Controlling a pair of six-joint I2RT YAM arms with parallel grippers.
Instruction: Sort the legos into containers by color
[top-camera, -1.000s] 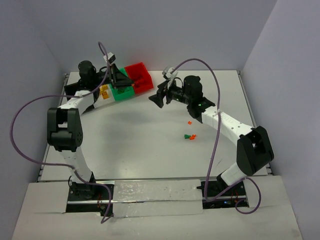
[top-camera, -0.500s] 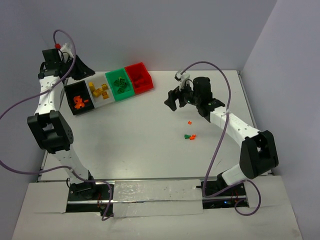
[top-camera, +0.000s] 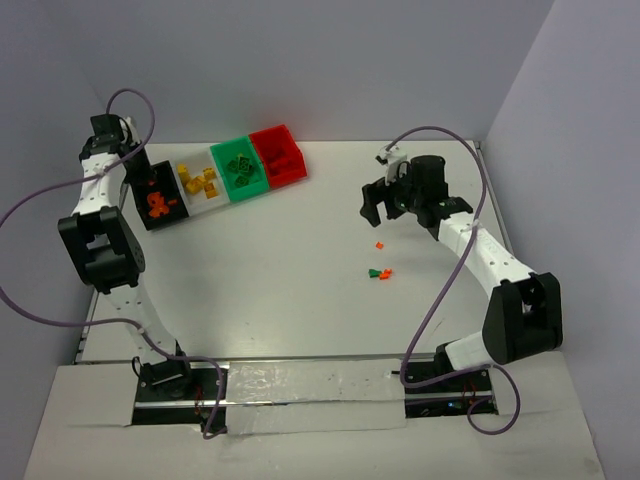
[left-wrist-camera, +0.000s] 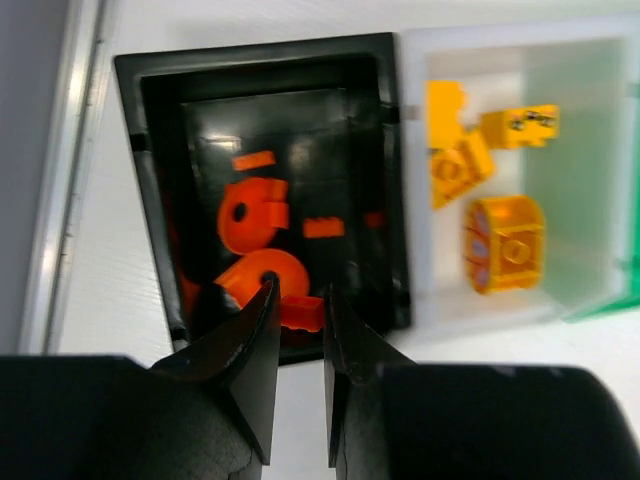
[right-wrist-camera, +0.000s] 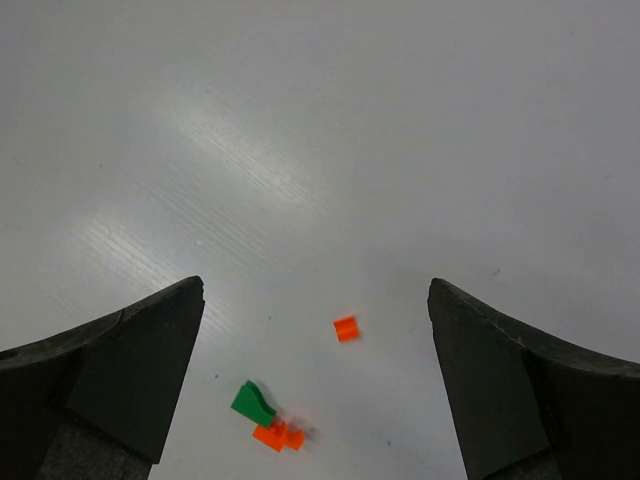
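four bins (top-camera: 250, 190), two arms (top-camera: 100, 250), one loose green lego (right-wrist-camera: 253, 402).

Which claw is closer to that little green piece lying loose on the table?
Right. The right claw hangs open just beyond the green piece, toward the back wall. The left claw is far off over the black bin, pinching an orange piece.

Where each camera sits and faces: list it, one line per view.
Top: above, behind the arms, looking down on the table; both arms show.
Left wrist: looks into the black bin; left hand pinches an orange piece.
Right wrist: looks down on loose pieces; open right hand frames them.
Shared by top and right wrist: the green piece.
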